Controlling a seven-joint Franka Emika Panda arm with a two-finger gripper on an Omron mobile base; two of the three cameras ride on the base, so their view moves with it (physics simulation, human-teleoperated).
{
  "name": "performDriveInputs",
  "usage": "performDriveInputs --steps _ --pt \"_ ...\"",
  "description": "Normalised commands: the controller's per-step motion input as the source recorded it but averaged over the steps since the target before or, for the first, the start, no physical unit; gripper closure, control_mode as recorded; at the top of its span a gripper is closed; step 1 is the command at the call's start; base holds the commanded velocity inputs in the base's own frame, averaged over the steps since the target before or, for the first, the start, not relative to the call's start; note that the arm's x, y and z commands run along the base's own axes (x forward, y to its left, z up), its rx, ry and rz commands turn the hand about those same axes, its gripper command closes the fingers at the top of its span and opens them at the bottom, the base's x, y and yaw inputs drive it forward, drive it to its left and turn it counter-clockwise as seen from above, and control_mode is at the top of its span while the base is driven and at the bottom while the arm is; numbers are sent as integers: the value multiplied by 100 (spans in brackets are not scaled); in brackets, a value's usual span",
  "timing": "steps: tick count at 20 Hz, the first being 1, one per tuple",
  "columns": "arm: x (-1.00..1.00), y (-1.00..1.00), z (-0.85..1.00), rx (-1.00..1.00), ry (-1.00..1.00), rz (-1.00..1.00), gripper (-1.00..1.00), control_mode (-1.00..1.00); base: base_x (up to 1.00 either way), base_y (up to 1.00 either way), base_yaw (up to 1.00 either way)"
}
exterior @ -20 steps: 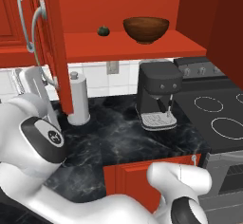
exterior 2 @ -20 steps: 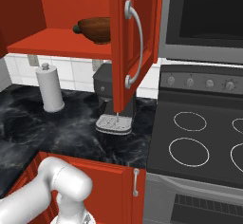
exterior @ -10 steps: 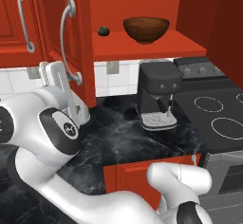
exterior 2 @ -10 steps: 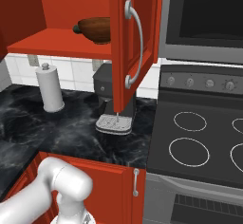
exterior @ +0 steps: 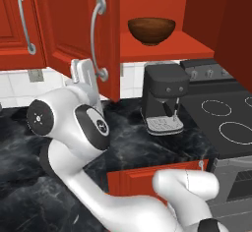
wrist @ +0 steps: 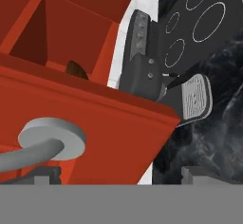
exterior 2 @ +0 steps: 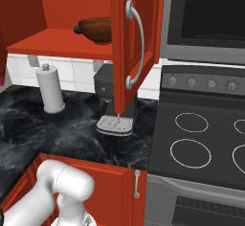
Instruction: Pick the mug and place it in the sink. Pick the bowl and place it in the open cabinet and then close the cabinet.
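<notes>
Red fills the left base view: the cabinet [exterior: 162, 42] stands open, the bowl [exterior: 151, 30] is seen resting on its shelf, and the left door [exterior: 78, 29] hangs partly swung with its handle [exterior: 97, 39] facing out. The tool [exterior: 82, 72] is held close to the lower part of that door's outer face, jaws spread wide, nothing gripped. A steady sideways push on the door face is judged best, kept clear of the handle.

From the right base view, the bowl [exterior 2: 95, 29] is half hidden behind the right door [exterior 2: 136, 38]; that door must be shut too. A paper roll [exterior 2: 50, 89] and coffee machine [exterior 2: 109, 100] stand on the black marble surface [exterior 2: 72, 134], beside the stove [exterior 2: 201, 139].

In the hand view, the door edge [wrist: 95, 118] and handle base [wrist: 50, 135] loom close.
</notes>
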Motion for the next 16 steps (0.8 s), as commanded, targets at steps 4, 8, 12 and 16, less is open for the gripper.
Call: performDriveInputs --steps 4,8,12,16 --pt "31 -77 0 4 -1 0 -100 -100 0 0 0" --pt "44 -72 0 4 0 0 -100 -100 0 0 0" --pt "51 -70 0 4 0 0 -100 -100 0 0 0" --pt "53 -66 0 5 0 0 -100 -100 0 0 0"
